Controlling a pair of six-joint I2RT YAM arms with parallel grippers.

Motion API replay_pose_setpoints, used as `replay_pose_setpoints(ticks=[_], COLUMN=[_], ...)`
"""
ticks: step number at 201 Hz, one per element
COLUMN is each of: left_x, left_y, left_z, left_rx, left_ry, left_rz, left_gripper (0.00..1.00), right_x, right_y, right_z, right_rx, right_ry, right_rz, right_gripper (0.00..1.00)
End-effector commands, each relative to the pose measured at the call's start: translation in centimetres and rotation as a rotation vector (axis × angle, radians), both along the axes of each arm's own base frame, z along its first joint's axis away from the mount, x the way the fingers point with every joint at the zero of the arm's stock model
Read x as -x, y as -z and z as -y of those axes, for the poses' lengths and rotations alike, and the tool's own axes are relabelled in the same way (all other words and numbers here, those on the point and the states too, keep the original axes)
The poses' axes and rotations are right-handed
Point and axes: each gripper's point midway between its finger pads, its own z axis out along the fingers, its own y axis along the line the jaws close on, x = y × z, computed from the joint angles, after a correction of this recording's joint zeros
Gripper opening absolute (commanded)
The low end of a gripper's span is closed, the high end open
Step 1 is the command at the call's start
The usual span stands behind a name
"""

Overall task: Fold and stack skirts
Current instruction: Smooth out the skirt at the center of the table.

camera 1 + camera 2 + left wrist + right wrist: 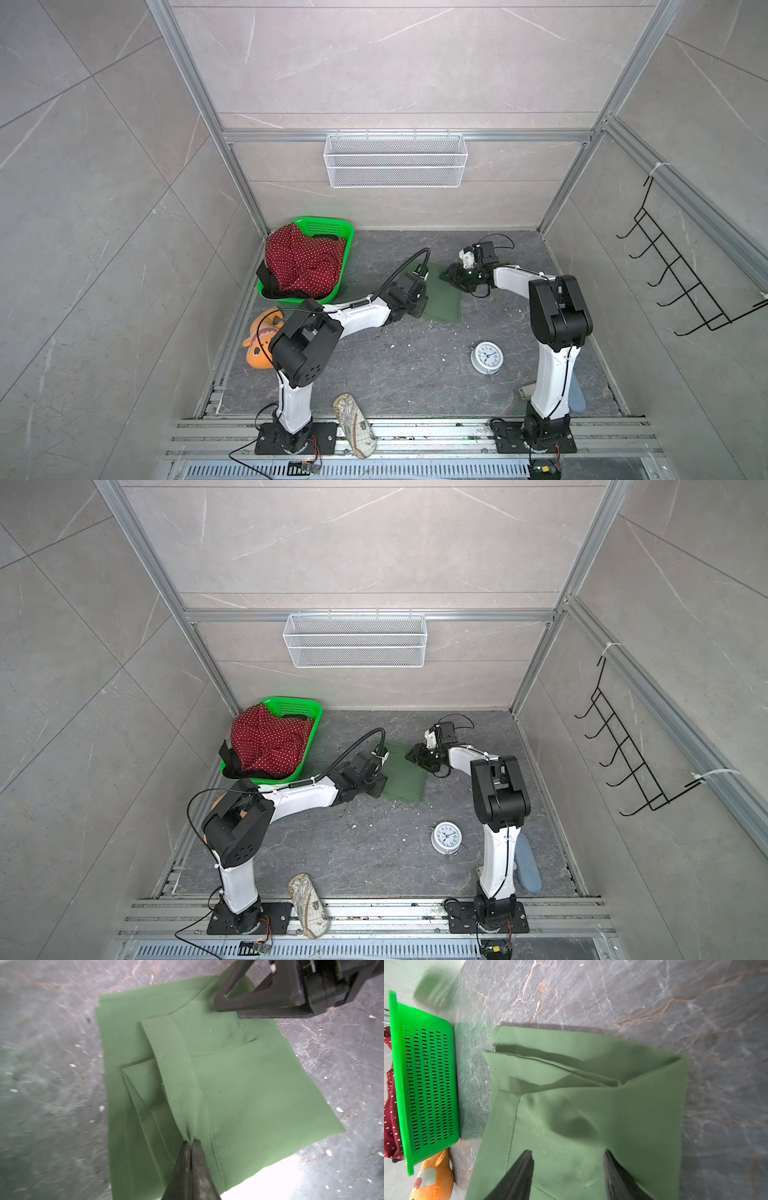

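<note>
Grey marbled walls [374, 62] and an aluminium frame box in a dark stone-patterned table [374, 374]. A white wire basket [395, 160] hangs on the back wall at 12 o'clock, and a black hook rack [681, 274] hangs on the side wall at 3 o'clock.

The dark green skirt [444, 299] lies folded in a flat, roughly square packet just past the middle of the table, toward 1 o'clock. My left fingers [185, 1153] are pressed tight together on a pinch of it. In the left wrist view the cloth puckers into the tips beside a stitched band, and a loose flap folds open next to it.

My right fingers [525, 1165] stand about half open over the skirt's far edge, with green cloth showing between them. They grip nothing, and I cannot tell whether their tips touch the cloth.

At 10 o'clock a green plastic basket [324, 228] holds the red polka-dot skirt [303, 262] in a crumpled heap. The black skirt [268, 278] lies under it and spills over the basket's near rim.

An orange plush toy [259, 353] lies at 9 o'clock beside my left arm. A white alarm clock [487, 356] lies face up at 4 o'clock, well apart from the skirts.
</note>
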Motion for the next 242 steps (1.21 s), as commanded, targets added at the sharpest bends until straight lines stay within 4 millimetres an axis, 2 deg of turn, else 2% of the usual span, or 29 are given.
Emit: replay_pose_setpoints(ticks=[1, 35, 65, 110, 129, 144, 155, 191, 219, 242], left_x=[-0.4, 0.2, 0.0, -0.5, -0.7, -0.7, -0.8, -1.2, -1.8, -2.1], left_y=[-1.7, 1.9, 3.8, 4.8, 4.7, 4.3, 3.9, 2.2, 0.0, -2.5], left_z=[-1.5, -2.7, -3.3, -3.2, -3.3, -3.4, -3.4, -3.2, -2.9, -2.6], left_rx=[-0.053, -0.076, -0.075, -0.072, -0.069, -0.065, -0.059, -0.032, 0.009, 0.069], left_ry=[-0.015, -0.052, -0.084, -0.089, -0.095, -0.096, -0.097, -0.102, -0.106, -0.108], left_rz=[0.051, -0.004, -0.026, -0.033, -0.03, -0.025, -0.019, 0.011, 0.041, 0.07], left_gripper=[0.0, 0.0, 0.0, 0.0, 0.03, 0.09, 0.16, 0.51, 0.71, 0.88], right_x=[-0.3, -0.7, -1.4, -2.1, -2.1, -2.0, -1.7, 0.0, 2.1, 4.0], right_y=[-2.8, -3.3, -3.3, -1.7, -1.7, -2.5, -3.2, -5.5, -7.0, -7.7], right_z=[0.0, 0.1, 0.0, 0.3, 0.4, 0.3, 0.2, 0.7, 0.5, 0.1], right_rx=[-0.018, -0.026, -0.035, -0.02, -0.021, -0.025, -0.025, 0.0, 0.002, 0.051], right_ry=[-0.004, 0.0, 0.0, 0.005, 0.0, -0.012, -0.02, -0.033, -0.06, -0.096], right_rz=[0.055, 0.063, 0.065, 0.032, 0.034, 0.058, 0.075, 0.119, 0.151, 0.18], right_gripper=[0.58, 0.57, 0.58, 0.58, 0.58, 0.57, 0.57, 0.58, 0.58, 0.58])
